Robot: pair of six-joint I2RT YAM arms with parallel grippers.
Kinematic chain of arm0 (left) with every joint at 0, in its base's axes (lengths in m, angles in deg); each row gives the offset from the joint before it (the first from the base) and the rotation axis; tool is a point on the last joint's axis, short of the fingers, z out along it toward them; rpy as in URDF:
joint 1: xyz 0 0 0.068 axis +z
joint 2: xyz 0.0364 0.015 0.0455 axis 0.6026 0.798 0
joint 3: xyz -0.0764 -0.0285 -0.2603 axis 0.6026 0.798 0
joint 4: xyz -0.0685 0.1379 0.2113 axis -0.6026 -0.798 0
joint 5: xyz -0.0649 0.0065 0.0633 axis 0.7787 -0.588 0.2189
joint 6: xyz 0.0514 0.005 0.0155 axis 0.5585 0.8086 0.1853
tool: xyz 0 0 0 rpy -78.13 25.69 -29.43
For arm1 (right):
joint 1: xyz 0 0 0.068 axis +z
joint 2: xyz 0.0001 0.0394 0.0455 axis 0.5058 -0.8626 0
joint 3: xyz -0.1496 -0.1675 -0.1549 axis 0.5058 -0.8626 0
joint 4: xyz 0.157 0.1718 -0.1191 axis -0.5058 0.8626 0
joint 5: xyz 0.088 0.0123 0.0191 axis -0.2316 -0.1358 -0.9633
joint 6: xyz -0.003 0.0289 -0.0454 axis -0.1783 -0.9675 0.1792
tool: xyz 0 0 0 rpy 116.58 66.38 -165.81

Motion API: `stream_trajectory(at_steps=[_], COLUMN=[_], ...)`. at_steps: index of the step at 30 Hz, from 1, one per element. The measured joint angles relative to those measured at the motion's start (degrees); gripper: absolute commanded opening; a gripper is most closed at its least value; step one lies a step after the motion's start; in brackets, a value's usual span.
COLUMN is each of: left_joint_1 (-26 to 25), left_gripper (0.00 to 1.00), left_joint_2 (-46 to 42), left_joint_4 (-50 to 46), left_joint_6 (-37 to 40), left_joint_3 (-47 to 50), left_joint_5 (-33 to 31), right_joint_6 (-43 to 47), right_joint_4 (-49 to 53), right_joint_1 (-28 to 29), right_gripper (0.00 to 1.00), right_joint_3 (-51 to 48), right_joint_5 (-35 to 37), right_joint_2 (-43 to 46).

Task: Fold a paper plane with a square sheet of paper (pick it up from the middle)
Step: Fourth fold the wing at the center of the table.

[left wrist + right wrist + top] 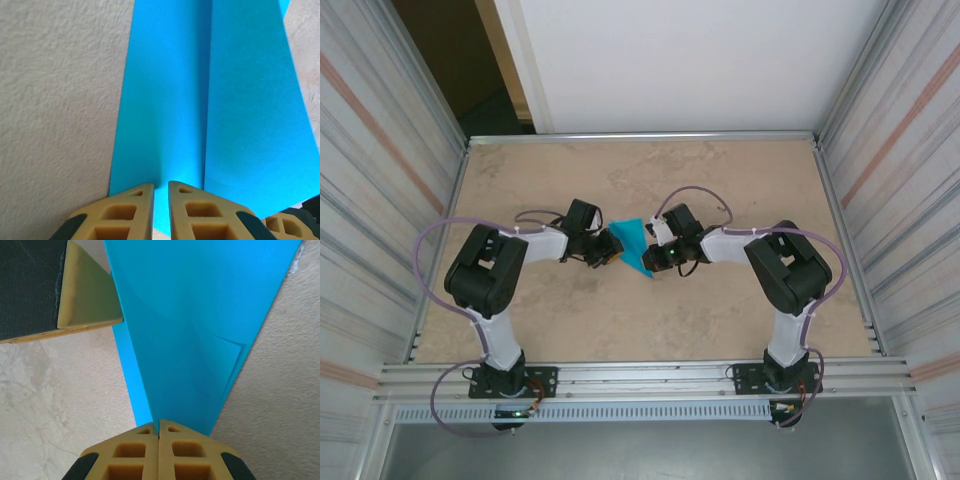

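— Which step are we on?

— Midway through the folding, we judge. The paper (633, 245) sits at the centre of the top view, between the two grippers, and it is no flat square. From the left wrist we see a long crease (207, 100) running up the frame. From the right wrist we see layered flaps narrowing to a tip at the bottom.

— What has hold of it?

— The right gripper (158, 426) is clenched on that narrow tip, at bottom centre of its view, with no gap between the jaws. The left gripper (161, 189) sits at the paper's lower edge, at bottom centre of its own view. There is a narrow slit between its fingers with blue showing in it, and we cannot tell whether it pinches or merely straddles the paper.

— Are they on opposite ends?

— So it seems. In the right wrist view a left finger (85, 295) shows at upper left, beside the paper's wide end.

— Is the paper lifted or lying on the table (55, 110)?

— We cannot tell.

— What does the next move call for?

— Our guess is another fold along the crease. That needs one end firmly anchored while the other turns a flap over, with the edges matched. We should go slowly, because thin paper will likely buckle or slip from a loose grip.
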Motion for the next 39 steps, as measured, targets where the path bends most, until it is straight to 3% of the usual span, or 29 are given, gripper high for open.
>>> stream_trajectory(at_steps=[14, 32, 39], left_joint_1=[0.0, 0.0, -0.1], left_gripper=[0.16, 0.19, 0.26], left_joint_2=[0.1, 0.1, 0.0], left_joint_4=[-0.7, -1.6, 1.4], left_joint_6=[0.7, 1.7, 2.9], left_joint_3=[-0.2, -1.0, -0.6], left_joint_5=[0.0, 0.1, 0.5], right_joint_6=[-4.9, -7.7, -9.8], right_joint_4=[-2.1, -3.0, -4.3], right_joint_1=[-3.5, -4.2, -5.4], right_gripper=[0.02, 0.02, 0.02], right_joint_3=[-0.1, -0.1, -0.3], right_joint_5=[-6.8, -10.1, -11.8], right_joint_2=[-1.7, -3.6, -3.8])
